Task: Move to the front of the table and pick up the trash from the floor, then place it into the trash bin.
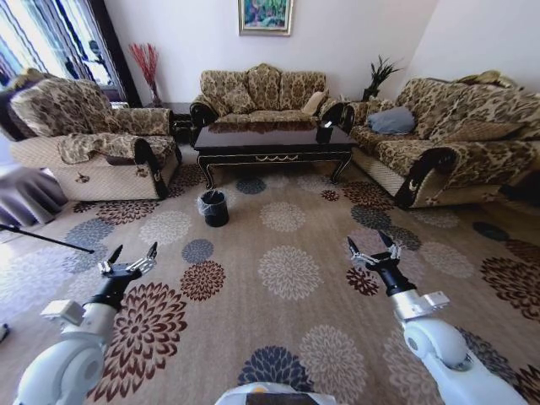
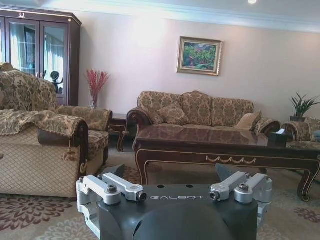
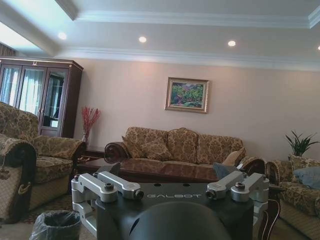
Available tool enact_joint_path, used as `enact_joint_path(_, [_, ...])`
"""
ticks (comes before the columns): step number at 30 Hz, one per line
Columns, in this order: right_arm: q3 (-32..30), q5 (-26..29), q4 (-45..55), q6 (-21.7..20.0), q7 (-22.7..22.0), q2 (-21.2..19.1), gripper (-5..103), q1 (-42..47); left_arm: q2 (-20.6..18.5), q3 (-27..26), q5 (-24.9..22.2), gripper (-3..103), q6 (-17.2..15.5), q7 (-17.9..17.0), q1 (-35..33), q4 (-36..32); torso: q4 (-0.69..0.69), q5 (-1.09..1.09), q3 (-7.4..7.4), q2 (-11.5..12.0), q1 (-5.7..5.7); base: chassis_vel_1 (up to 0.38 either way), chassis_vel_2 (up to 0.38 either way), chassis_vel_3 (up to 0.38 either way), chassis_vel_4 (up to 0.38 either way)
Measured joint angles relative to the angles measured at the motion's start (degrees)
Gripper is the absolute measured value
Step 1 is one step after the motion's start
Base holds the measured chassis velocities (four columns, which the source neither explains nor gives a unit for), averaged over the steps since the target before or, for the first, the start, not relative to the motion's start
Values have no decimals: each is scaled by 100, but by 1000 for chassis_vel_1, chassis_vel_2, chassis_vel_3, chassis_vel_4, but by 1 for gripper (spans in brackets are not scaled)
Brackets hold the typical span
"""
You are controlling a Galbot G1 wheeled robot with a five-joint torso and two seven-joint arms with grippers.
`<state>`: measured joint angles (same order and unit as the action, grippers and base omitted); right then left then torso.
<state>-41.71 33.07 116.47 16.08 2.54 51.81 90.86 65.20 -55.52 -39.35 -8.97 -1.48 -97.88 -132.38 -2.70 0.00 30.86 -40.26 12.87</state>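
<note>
1. We see the table point(image 1: 274, 139) across the patterned carpet point(image 1: 287, 278), in front of the far sofa point(image 1: 261, 93) and between the two side sofas. Its rear legs are hidden by its own top.
2. We find the trash bin point(image 1: 213, 207) on the carpet just in front of the table's left front corner, apart from it. In the right wrist view the bin point(image 3: 56, 225) is cut off at the frame edge.
3. We cannot make out any trash on the floor; the carpet's medallions make small items hard to tell.
4. A dark box point(image 1: 325, 132) stands on the right end of the table; its detail is too small to read.
5. The left gripper point(image 1: 128, 258) hovers above the carpet at lower left, arm reaching forward, fingers spread apart and holding nothing.
6. The right gripper point(image 1: 374, 246) hovers at lower right in a mirrored pose, fingers likewise apart and empty.
7. In each wrist view the gripper body blocks the floor directly ahead; both point toward the table point(image 2: 225, 145).
</note>
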Motion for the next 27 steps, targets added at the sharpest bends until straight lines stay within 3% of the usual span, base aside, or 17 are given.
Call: enact_joint_path(27, [-165,94,161,103,-23,89,100,179,7,-51,11,100,10,29,-174,-178,0,0,389,-669,278,0,0,0,0])
